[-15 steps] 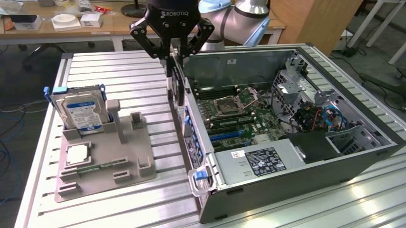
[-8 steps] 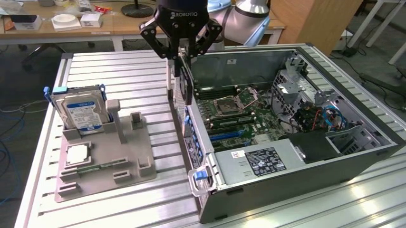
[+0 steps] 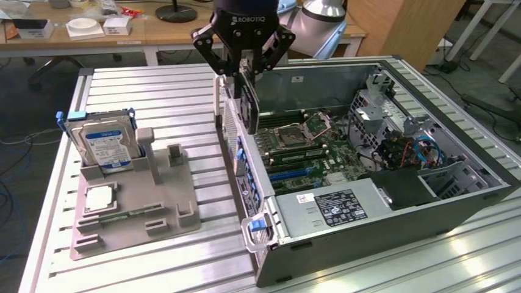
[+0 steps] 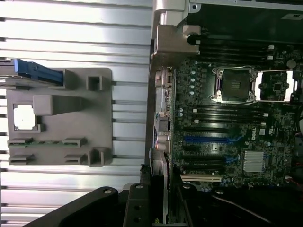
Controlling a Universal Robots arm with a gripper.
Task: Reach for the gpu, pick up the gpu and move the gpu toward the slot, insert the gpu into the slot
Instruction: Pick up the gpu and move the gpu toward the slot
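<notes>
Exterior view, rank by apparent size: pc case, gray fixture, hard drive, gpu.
1. pc case
2. gray fixture
3. hard drive and gpu: not ranked, because the gpu shows nearly edge-on and hangs at a different depth.

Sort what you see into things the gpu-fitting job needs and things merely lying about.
In the job: black robot hand gripping thin dark gpu card; long blue motherboard slot; open dark-grey computer case.
Lying about: silver hard drive with blue-white label; grey plastic holder tray; square silver processor chip.
</notes>
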